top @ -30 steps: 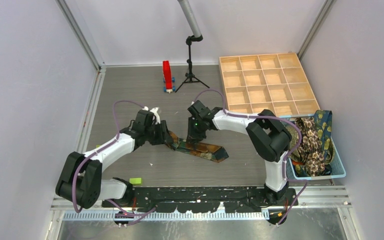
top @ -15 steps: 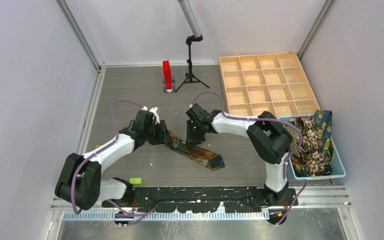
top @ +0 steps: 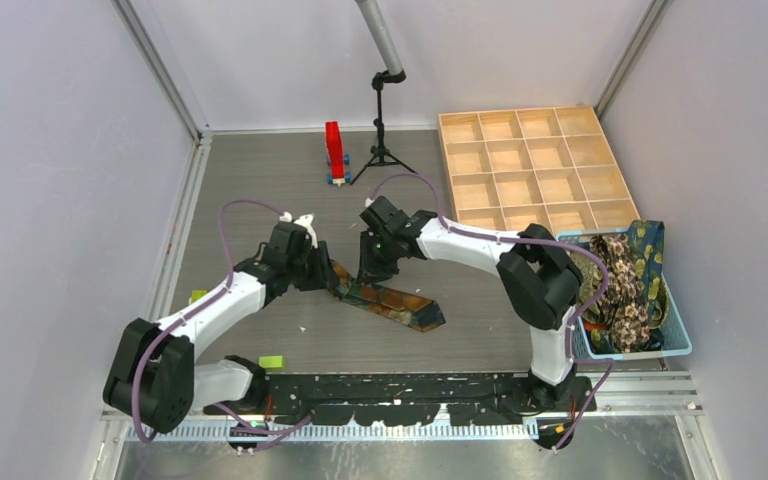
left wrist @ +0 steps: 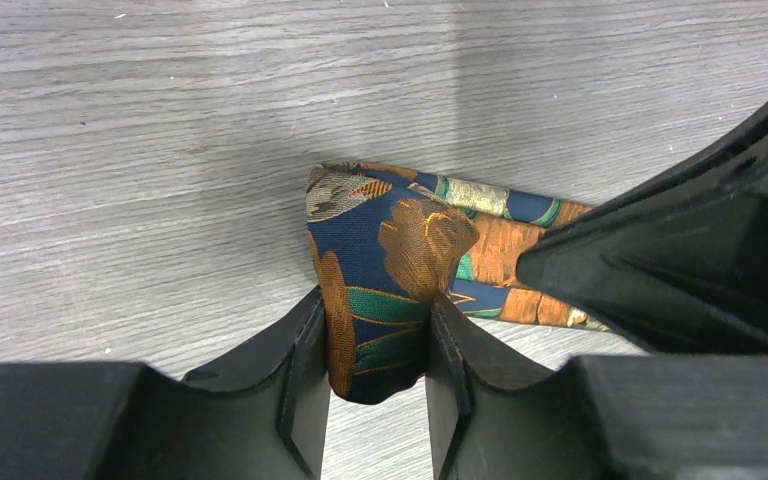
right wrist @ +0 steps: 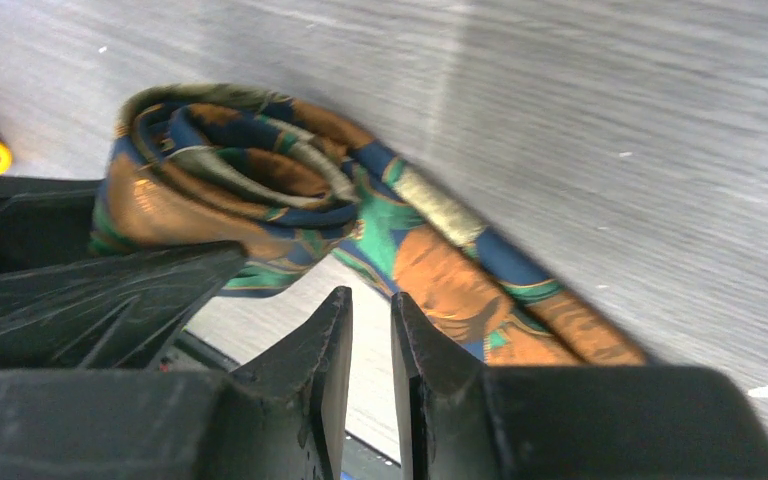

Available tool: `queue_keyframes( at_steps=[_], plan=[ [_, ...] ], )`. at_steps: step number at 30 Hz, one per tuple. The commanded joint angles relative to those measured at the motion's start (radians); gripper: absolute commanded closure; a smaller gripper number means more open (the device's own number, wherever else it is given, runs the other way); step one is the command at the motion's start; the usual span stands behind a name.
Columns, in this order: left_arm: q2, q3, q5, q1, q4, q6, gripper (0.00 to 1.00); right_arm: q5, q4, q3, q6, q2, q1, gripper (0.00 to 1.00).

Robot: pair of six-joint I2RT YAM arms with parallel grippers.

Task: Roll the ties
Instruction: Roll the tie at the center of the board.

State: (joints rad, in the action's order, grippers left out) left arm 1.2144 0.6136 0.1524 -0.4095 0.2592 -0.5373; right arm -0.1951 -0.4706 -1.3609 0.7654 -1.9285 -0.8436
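One navy and orange tie lies on the table, well left of the blue basket. Its end near the left gripper is rolled a few turns, and this gripper grasps the roll. The right gripper is almost closed on nothing. More ties wait in the basket, so most work is left

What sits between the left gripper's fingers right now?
The rolled end of the navy and orange tie fills the gap of the left gripper; the left wrist view shows the fabric pinched between both fingers.
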Motion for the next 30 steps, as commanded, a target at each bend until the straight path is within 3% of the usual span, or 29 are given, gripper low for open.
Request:
queue_keyframes(
  at_steps=[1,22,30],
  plan=[
    [-0.038,-0.002,-0.058,-0.022,0.003,0.012,0.65,-0.060,0.038,-0.070,0.026,-0.008,-0.036,0.74],
    [-0.090,-0.011,-0.145,-0.043,0.025,0.028,0.68,-0.106,0.080,-0.207,0.066,-0.176,-0.052,0.75],
    [-0.089,-0.003,-0.247,-0.087,0.041,0.045,0.68,-0.113,0.081,-0.240,0.064,-0.200,-0.048,0.75]
  ],
)
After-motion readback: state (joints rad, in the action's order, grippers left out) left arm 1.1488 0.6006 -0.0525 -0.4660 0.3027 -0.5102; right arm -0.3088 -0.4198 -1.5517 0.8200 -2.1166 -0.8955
